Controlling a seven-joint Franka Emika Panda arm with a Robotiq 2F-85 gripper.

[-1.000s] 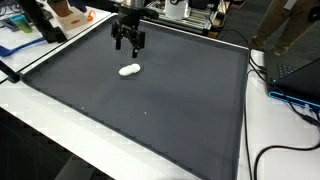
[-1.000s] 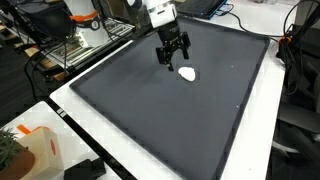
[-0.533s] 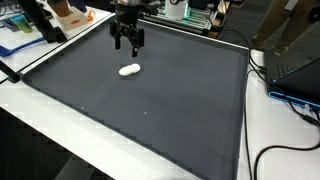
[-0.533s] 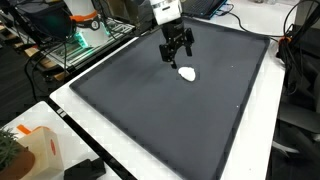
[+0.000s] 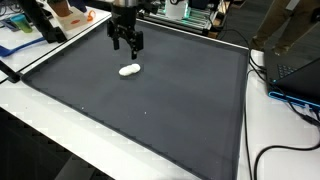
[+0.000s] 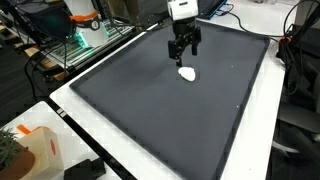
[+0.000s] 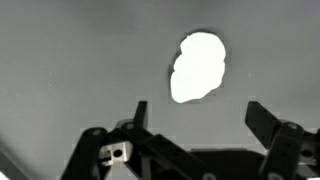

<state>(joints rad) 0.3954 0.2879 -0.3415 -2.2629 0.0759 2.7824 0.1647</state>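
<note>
robot claw [image 5: 126, 44] w/ jaws spread wide, gripping nothing, hovers over a dark mat [image 5: 170, 120]. small white lump [image 5: 130, 70] lies on the mat at 6 o'clock from the claw, not touching it; wrist view: lump at 12 o'clock.

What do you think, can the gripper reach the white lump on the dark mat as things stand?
Probably yes: the gripper hangs open close above the white lump, which lies alone on the dark mat, with nothing between them.
</note>
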